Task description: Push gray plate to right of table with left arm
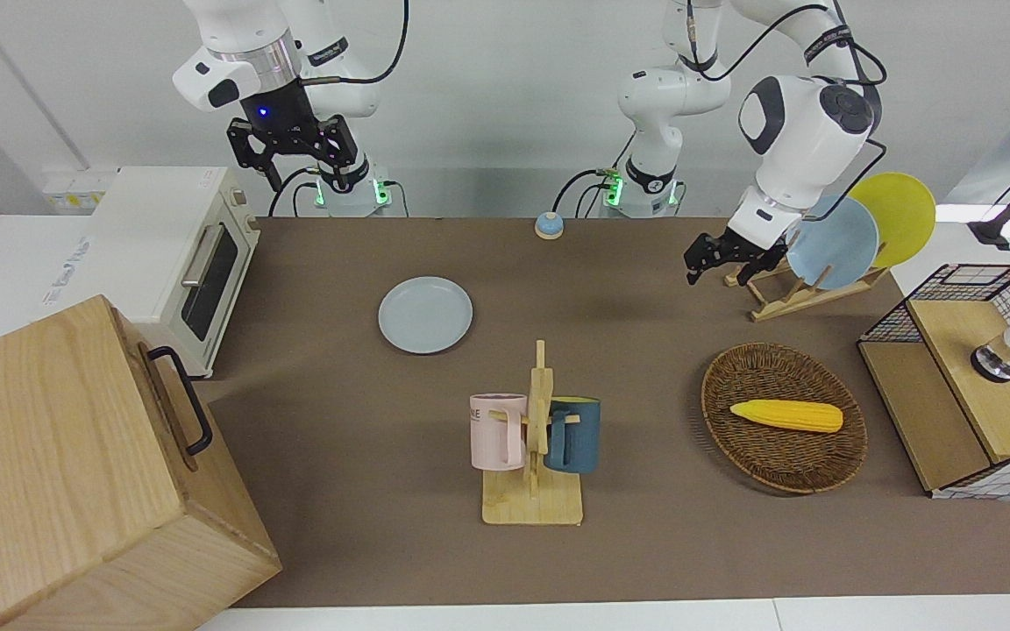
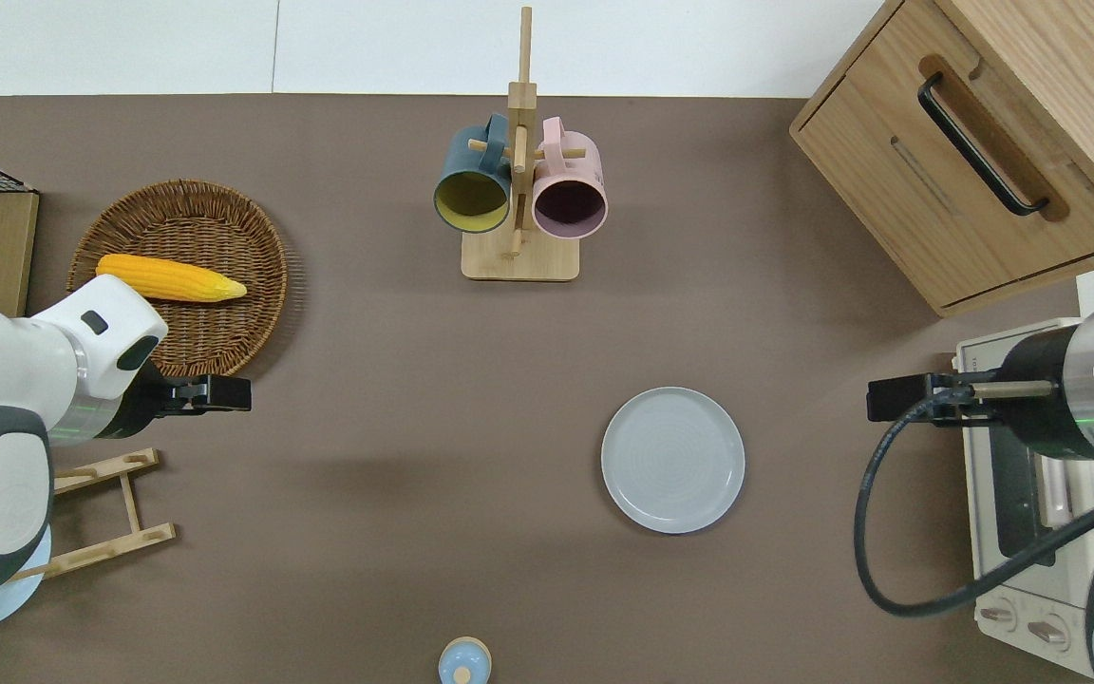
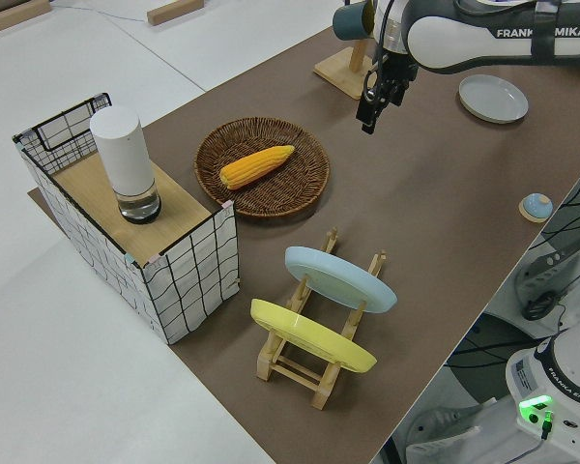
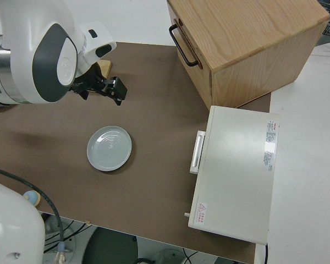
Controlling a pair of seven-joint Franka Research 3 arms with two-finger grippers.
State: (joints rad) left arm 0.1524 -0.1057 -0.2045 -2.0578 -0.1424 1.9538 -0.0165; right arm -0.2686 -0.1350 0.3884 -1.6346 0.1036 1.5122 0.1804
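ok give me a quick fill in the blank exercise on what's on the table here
The gray plate lies flat on the ____. 
The corn cob lies in the wicker ____. 
The pink mug and the ____ mug hang on the wooden mug rack. 
The sky-blue plate stands in the plate rack beside the ____ plate.

Missing words: table; basket; dark blue; yellow
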